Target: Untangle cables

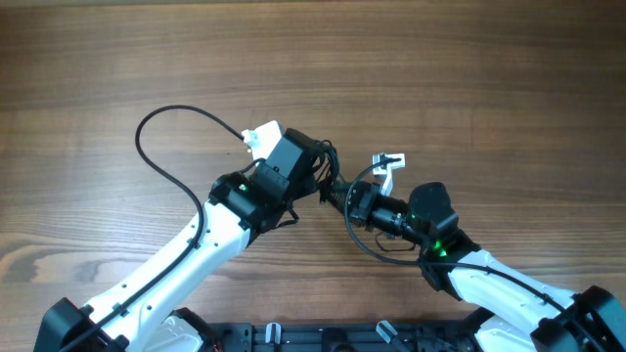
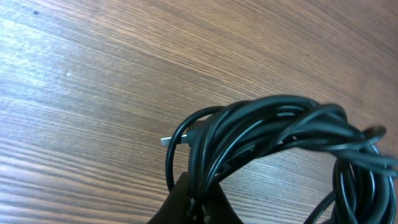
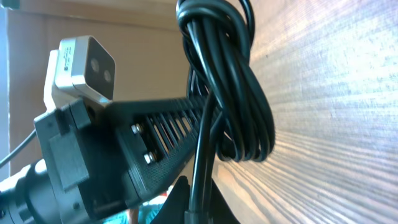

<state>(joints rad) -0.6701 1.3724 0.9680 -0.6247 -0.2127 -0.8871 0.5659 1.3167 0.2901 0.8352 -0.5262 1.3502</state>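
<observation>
left jaws pinch the cables [image 2: 280,124], the coiled bundle bunched just ahead of them. right jaws pinch a strand of the same bundle, which sits between both jaws over the table [image 1: 411,59]

The cables [image 2: 280,124] are held bunched above the table [image 1: 440,68], between the left gripper [image 2: 193,208] on their left and the right gripper [image 3: 193,205] on their right.

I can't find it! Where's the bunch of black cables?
Seen from overhead, the cables are near the middle of the table, held between the left gripper on their left and the right gripper on their right.
</observation>
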